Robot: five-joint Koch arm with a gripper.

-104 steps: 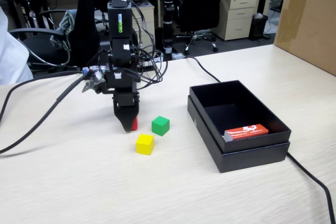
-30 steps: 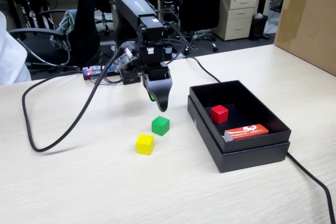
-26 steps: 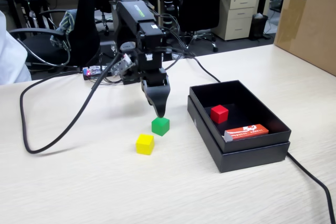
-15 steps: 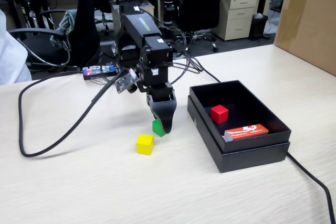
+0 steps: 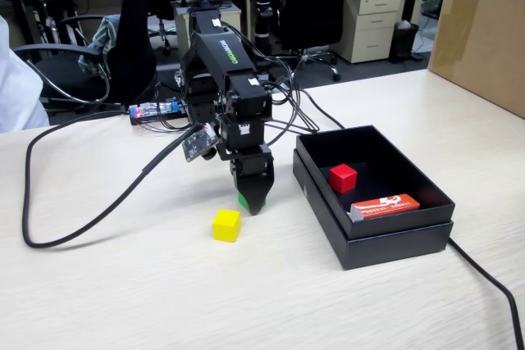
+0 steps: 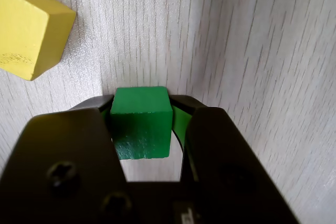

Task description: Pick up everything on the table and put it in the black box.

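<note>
My gripper points down at the table and is shut on the green cube, which sits between the two black jaws in the wrist view. In the fixed view only a sliver of the green cube shows beside the jaws, at table level. The yellow cube lies on the table just in front and left of the gripper; it is at the upper left in the wrist view. The red cube lies inside the black box to the right.
An orange-red packet lies in the box by its near wall. A thick black cable loops over the table at left; another cable runs right of the box. A brown carton stands at the far right.
</note>
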